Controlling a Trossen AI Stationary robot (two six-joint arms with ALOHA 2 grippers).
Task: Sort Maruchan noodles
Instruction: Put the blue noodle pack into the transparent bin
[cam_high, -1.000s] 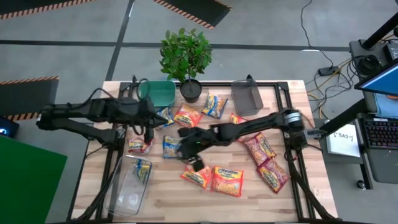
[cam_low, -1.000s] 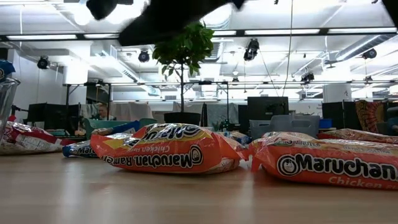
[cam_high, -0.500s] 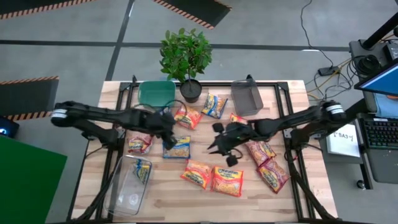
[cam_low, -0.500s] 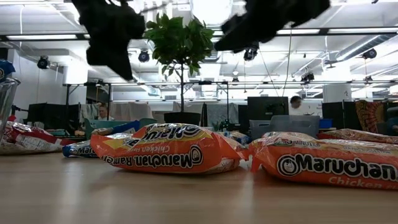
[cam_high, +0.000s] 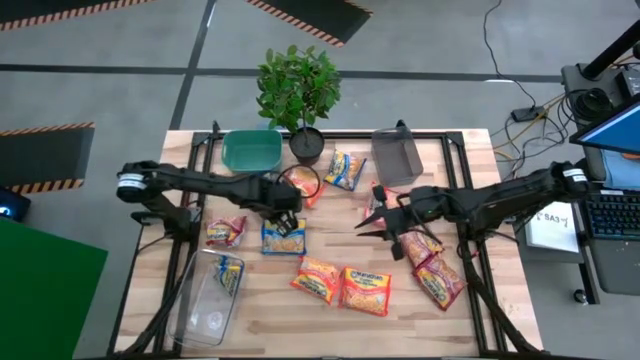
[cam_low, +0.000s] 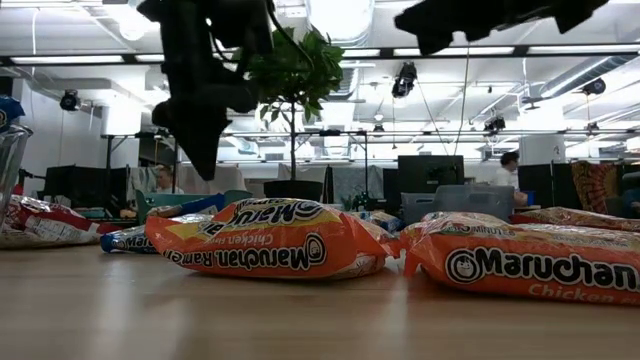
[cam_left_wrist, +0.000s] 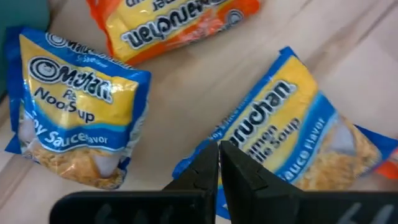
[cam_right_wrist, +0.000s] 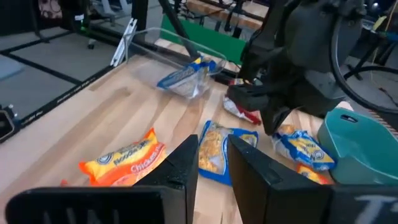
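On the tabletop (cam_high: 250, 320) most of the sorting looks left to do: the Maruchan noodles (cam_high: 366, 290) lie scattered across the middle, orange ones toward the front edge, red ones toward the right edge, and only one blue-and-yellow packet (cam_high: 228, 272) sits in the clear bin (cam_high: 195, 325) at the front left corner. They are flat, glossy, crinkly packs. The left gripper (cam_high: 287, 222), fingers together and empty, hovers over another blue packet (cam_high: 283, 238). The right gripper (cam_high: 392, 232) holds nothing, fingers narrowly apart

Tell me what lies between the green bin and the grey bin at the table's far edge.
In the high view, between the green bin and the grey bin stand the potted plant and one blue-and-yellow noodle packet.
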